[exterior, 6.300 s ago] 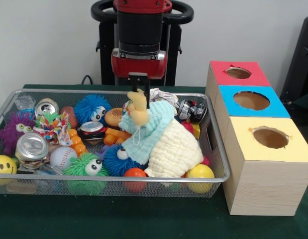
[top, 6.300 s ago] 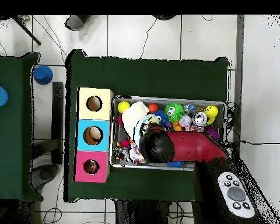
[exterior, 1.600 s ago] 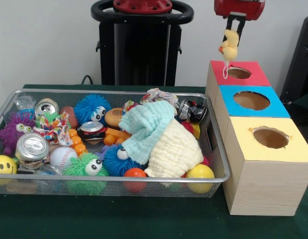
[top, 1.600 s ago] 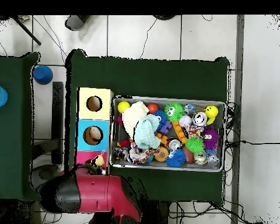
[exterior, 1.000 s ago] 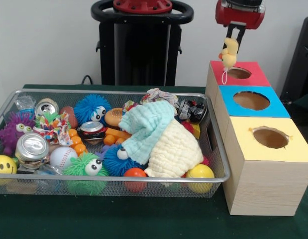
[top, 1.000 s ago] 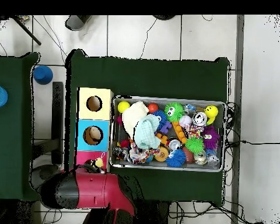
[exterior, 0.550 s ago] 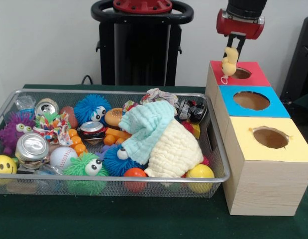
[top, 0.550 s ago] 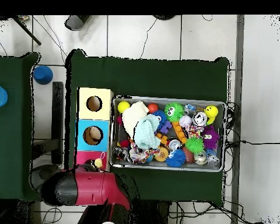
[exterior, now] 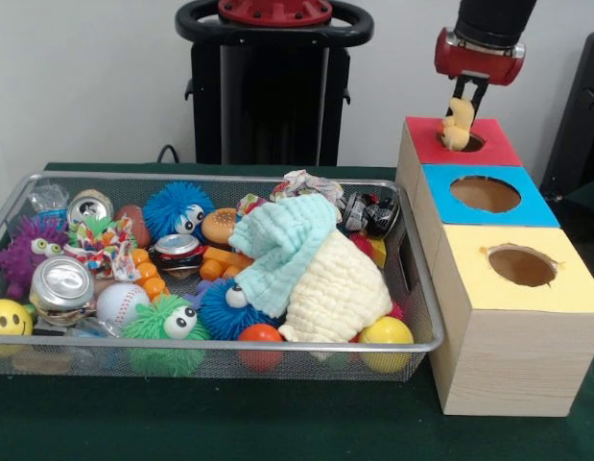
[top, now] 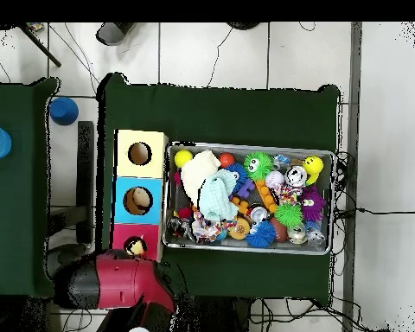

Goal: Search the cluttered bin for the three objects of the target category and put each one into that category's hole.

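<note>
My gripper point(exterior: 461, 108) hangs at the top right of the front view, shut on a small yellow plush animal point(exterior: 458, 125). The plush hangs down into the round hole point(exterior: 466, 143) of the red-topped box point(exterior: 496, 146), its lower end at the hole's rim. In the overhead view the plush point(top: 137, 248) shows at the red box point(top: 124, 234), just ahead of the red arm point(top: 116, 281). The wire-mesh bin point(exterior: 220, 346) stands left of the boxes, full of clutter. No other plush animal shows in it.
A blue-topped box point(exterior: 536, 197) and a yellow-topped box point(exterior: 565, 288) stand in line with the red one. In the bin lie a mint cloth point(exterior: 282, 245), a cream cloth point(exterior: 335, 293), spiky googly-eyed balls point(exterior: 177, 209), crushed cans point(exterior: 61, 283) and balls.
My gripper has come down and slightly right with the yellow plush, from above the red box to its hole. The bin's contents have not moved.
</note>
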Controlling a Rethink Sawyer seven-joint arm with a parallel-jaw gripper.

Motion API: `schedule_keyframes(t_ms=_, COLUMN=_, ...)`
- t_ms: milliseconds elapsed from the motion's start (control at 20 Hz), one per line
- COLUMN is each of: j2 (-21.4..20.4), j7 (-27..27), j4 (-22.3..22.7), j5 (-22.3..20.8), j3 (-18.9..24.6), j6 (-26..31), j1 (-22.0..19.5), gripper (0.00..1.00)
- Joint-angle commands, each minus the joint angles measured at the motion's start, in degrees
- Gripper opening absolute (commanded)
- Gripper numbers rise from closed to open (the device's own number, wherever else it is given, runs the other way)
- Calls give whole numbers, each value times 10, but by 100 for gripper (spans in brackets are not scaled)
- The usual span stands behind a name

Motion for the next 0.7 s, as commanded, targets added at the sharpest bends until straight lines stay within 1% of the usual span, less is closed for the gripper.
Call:
schedule_keyframes(t_ms=50, j2=28, j7=158, j4=-26, j5=38, j3=2, j6=-13, j1=8, gripper=0)
schedule_keyframes(t_ms=300, j2=26, j7=153, j4=-18, j5=43, j3=4, j6=-20, j1=9, gripper=0)
schedule_keyframes(t_ms=700, j2=30, j7=157, j4=0, j5=57, j3=8, j6=-51, j1=3, gripper=0)
